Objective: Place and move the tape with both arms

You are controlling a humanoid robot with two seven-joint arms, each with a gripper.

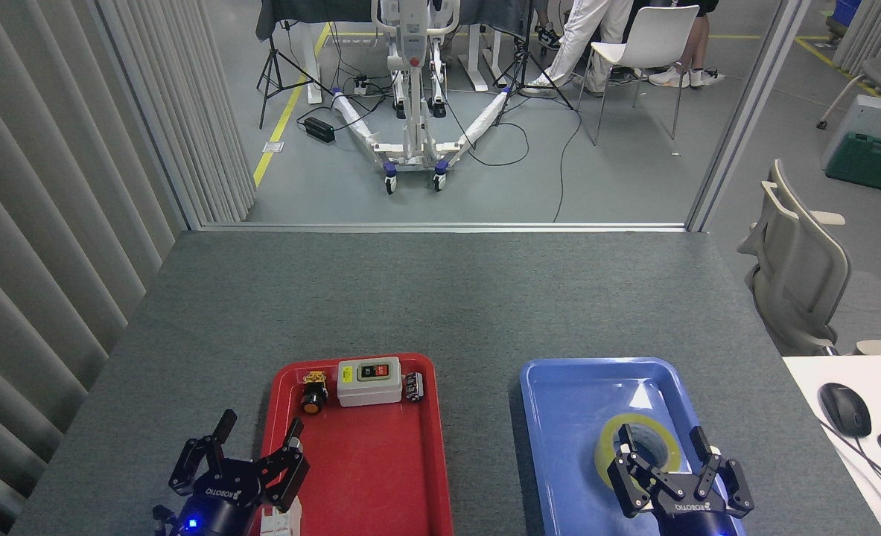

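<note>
**Tape in the blue tray, both grippers spread**

Table (440, 298), grey and felt-covered, fills the middle of the head view, with two trays side by side on its near half. At about 7 o'clock from the table's middle lies the red tray (380, 461); at about 5 o'clock, well apart from it, the blue tray (574, 394).

Along the red tray's far edge, at 12 o'clock within it, a grey switch box (368, 381) sits between a small orange button (310, 403) and a small dark part (413, 387).

The tape (610, 441) — a yellow roll lying flat — rests just right of the middle of the blue tray, toward 3 o'clock within it.

The right gripper (662, 442) hangs over the roll with its fingers spread: one fingertip shows at the roll's hole, the other off the roll's right edge — the second does not touch the tape; whether the first does cannot be told.

The left gripper (258, 426) hovers at the red tray's near left edge, fingers spread wide, holding nothing.
</note>
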